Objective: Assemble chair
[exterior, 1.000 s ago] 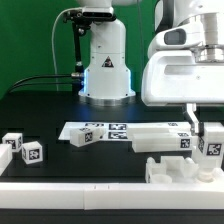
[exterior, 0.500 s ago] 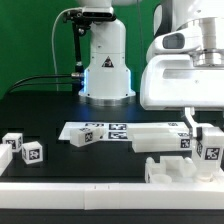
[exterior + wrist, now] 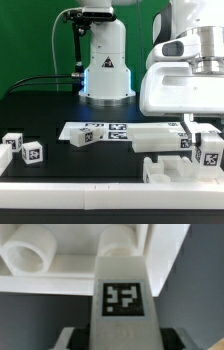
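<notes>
Chair leg (image 3: 210, 150), tagged: clamped upright in gripper (image 3: 122, 339), hanging over socketed chair piece (image 3: 168, 170) at bench (image 3: 50, 110) edge. Prob. to line up w/ socket.

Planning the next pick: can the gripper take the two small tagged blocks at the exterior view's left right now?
Probably not yet: the gripper is shut on a tagged white piece. The small tagged blocks lie in the open, though.
</notes>
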`<state>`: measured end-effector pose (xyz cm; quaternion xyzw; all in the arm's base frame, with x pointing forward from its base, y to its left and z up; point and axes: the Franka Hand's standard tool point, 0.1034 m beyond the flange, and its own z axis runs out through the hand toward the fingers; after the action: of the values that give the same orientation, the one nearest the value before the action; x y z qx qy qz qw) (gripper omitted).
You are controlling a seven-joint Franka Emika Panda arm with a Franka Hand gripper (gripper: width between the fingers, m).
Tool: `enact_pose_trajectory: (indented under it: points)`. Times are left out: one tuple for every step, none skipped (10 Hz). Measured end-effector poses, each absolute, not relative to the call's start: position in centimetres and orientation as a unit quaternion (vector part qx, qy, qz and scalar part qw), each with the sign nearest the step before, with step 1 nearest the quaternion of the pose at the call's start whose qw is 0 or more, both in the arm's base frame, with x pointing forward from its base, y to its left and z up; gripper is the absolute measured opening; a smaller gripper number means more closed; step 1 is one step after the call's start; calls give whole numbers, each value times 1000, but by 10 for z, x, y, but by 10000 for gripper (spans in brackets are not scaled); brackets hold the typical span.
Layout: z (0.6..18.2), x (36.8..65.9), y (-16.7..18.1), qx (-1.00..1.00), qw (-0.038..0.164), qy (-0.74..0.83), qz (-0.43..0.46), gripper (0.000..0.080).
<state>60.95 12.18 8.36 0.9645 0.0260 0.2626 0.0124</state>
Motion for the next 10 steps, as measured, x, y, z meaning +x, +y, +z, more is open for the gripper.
enact_pose_trajectory:
  points:
    - [84, 610, 120, 965, 13, 25, 262, 285]
    - [83, 609, 121, 965, 13, 25, 261, 290]
    - [82, 609, 120, 969, 12, 23, 245, 290]
    - [86, 614, 115, 971, 10, 16, 238, 502]
    - [86, 615, 113, 973, 8, 11, 230, 502]
    - [80, 611, 117, 983, 4, 5, 183, 618]
    - [78, 611, 121, 990, -1, -2, 140, 640]
    - [79, 611, 119, 995, -4, -8, 104, 640]
    - [78, 607, 120, 997, -6, -16, 70, 648]
    - [78, 605, 122, 999, -7, -22, 39, 649]
